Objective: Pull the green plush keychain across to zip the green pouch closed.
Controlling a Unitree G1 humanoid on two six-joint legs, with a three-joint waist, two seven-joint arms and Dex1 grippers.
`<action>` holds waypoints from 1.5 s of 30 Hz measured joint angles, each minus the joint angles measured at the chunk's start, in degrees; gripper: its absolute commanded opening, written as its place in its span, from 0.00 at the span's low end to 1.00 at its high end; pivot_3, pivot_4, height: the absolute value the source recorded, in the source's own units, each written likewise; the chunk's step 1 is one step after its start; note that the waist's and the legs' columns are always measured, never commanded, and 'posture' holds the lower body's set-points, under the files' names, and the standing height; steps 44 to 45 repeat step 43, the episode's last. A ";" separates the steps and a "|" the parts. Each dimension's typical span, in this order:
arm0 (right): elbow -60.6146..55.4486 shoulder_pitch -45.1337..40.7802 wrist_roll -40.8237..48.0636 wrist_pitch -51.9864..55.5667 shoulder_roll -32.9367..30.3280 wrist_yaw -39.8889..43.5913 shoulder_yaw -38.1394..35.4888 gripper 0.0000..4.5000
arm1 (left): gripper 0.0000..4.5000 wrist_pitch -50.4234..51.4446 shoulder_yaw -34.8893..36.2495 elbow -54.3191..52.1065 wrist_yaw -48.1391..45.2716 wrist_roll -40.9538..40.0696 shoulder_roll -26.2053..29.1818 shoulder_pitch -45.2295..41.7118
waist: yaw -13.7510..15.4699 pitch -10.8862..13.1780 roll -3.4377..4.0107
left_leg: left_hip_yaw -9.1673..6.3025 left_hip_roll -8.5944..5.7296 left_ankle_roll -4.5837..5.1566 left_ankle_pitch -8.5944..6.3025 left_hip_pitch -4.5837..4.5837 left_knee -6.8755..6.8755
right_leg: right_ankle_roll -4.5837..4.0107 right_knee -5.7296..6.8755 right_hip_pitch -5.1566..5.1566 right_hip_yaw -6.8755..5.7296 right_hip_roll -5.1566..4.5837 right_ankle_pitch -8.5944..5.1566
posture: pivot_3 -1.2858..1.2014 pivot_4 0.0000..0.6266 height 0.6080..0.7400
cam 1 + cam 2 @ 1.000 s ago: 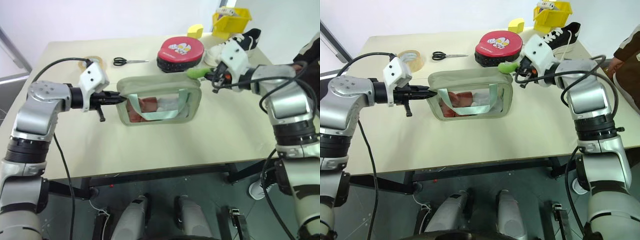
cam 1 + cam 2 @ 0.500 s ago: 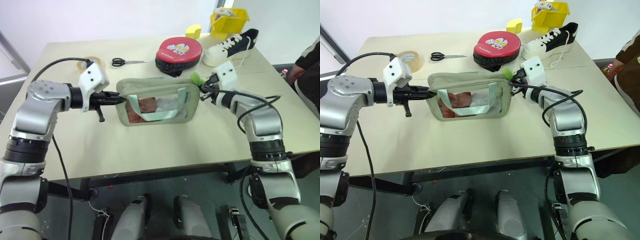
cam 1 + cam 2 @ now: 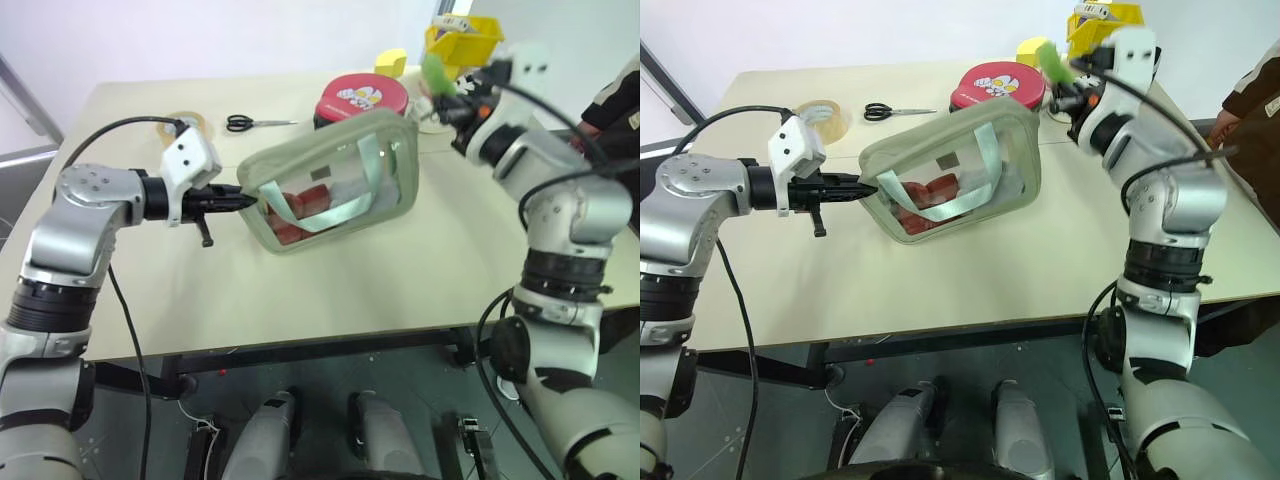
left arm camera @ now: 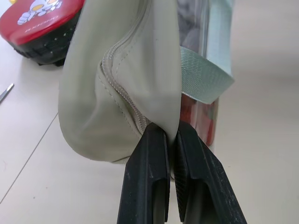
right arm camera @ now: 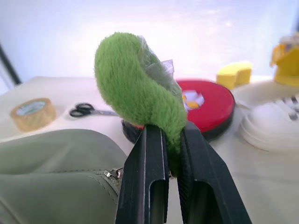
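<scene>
Upper right of the left eye view: right gripper [image 5: 170,154] clamped on the fuzzy lime-green plush keychain [image 5: 135,88]. Left gripper [image 4: 170,144], centre left, pinches the end seam of the pale sage-green soft pouch with clear front window [image 3: 335,180], which hangs tilted at frame centre, right end lifted off the beige table [image 3: 400,280].

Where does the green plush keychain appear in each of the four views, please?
Left eye view: green plush keychain at upper right, clamped in the right end effector.
Right eye view: upper right, above the green pouch.
Left wrist view: not in it.
Right wrist view: centre, between the black fingers.
Shared landmark: the round red pad.
</scene>
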 measured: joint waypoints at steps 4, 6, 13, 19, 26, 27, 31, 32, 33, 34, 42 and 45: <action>0.17 4.37 -0.07 -0.49 4.78 -5.73 -0.90 0.01 | 0.00 0.04 -0.09 0.13 0.00 0.02 -0.03 0.08 | -0.36 0.02 0.05 | 0.03 0.02 0.07 0.06 0.03 -0.03 | -0.02 0.02 -0.03 0.04 0.04 0.02 | 0.52 0.24 1.00; 1.01 5.99 0.21 -1.35 7.85 -7.95 -2.08 0.01 | 0.00 0.03 -0.10 0.14 -0.01 0.03 -0.03 0.04 | -0.65 0.00 0.05 | 0.03 0.04 0.07 0.07 0.06 -0.06 | -0.01 0.02 -0.02 0.04 0.07 0.02 | 0.52 0.24 1.00; 0.40 9.13 5.16 2.14 17.73 -14.85 -6.30 0.01 | 0.00 0.05 -0.14 0.28 -0.08 0.12 0.13 0.05 | -0.64 -0.04 0.11 | 0.02 0.06 0.08 0.08 0.10 -0.06 | -0.01 0.05 0.00 0.05 0.10 0.02 | 0.52 0.24 1.00; -1.18 9.25 9.95 6.73 20.86 -17.44 -9.39 0.01 | 0.00 0.04 0.03 0.38 0.14 0.77 0.29 0.08 | -0.76 -0.07 0.16 | 0.02 0.06 0.00 0.01 0.13 -0.08 | -0.02 0.04 0.01 0.03 0.10 0.01 | 0.52 0.24 1.00; 2.98 6.41 7.76 5.02 6.87 -9.62 -2.80 0.70 | 0.33 -0.24 0.09 1.87 1.07 1.02 -0.02 -0.19 | -0.61 -0.03 0.22 | 0.05 0.03 0.00 0.01 0.08 -0.07 | -0.05 0.01 0.00 -0.01 0.07 -0.01 | 0.52 0.24 1.00; 3.92 5.72 6.88 4.68 2.17 -6.79 -1.19 0.82 | 0.46 -0.24 0.14 2.45 1.13 0.99 -0.02 -0.27 | -0.41 -0.01 0.25 | 0.07 0.01 0.03 0.03 0.02 -0.06 | -0.09 -0.01 -0.04 -0.02 0.05 -0.03 | 0.52 0.24 1.00; 3.72 3.29 4.81 3.13 -12.51 4.46 3.16 1.00 | 0.90 0.11 1.00 4.61 0.64 0.61 0.53 -0.87 | -0.26 -0.02 0.21 | 0.07 0.04 0.17 0.04 0.00 -0.03 | -0.04 -0.11 0.02 -0.06 0.04 -0.02 | 0.52 0.24 1.00; 3.37 3.32 4.44 2.67 -16.90 9.26 5.71 1.00 | 0.98 0.12 1.24 5.39 -0.24 0.30 0.91 -1.70 | -0.28 -0.01 0.21 | 0.06 0.06 0.18 0.03 -0.01 -0.02 | -0.07 -0.13 0.03 -0.07 0.03 -0.03 | 0.52 0.24 1.00; 3.04 3.43 4.17 2.00 -19.80 13.02 7.44 1.00 | 0.98 0.06 1.35 6.05 -0.72 0.02 1.72 -2.32 | -0.41 -0.01 0.21 | 0.07 0.06 0.18 0.03 -0.01 -0.01 | -0.12 -0.14 0.03 -0.09 0.04 -0.06 | 0.52 0.24 1.00; 2.61 3.64 3.80 0.61 -23.91 18.06 9.81 1.00 | 0.98 -0.08 1.77 7.26 -1.29 -0.15 2.36 -3.39 | -0.45 0.01 0.24 | 0.09 0.06 0.20 0.01 -0.02 0.00 | -0.18 -0.16 0.03 -0.10 0.02 -0.11 | 0.52 0.24 1.00; -4.25 -0.28 8.08 -3.73 -36.20 44.76 14.06 1.00 | 0.98 -0.12 5.05 13.46 -3.54 -0.67 4.99 -7.89 | -0.57 0.02 0.25 | 0.10 0.07 0.13 -0.11 -0.04 0.03 | -0.17 -0.23 0.06 -0.05 -0.04 -0.12 | 0.52 0.24 1.00; -5.23 -0.81 8.64 -3.62 -36.34 45.98 14.19 1.00 | 0.98 -0.15 5.05 13.75 -3.85 -0.80 4.97 -7.85 | -0.54 0.02 0.23 | 0.09 0.07 0.12 -0.11 -0.07 0.03 | -0.18 -0.25 0.06 -0.04 -0.05 -0.12 | 0.52 0.24 1.00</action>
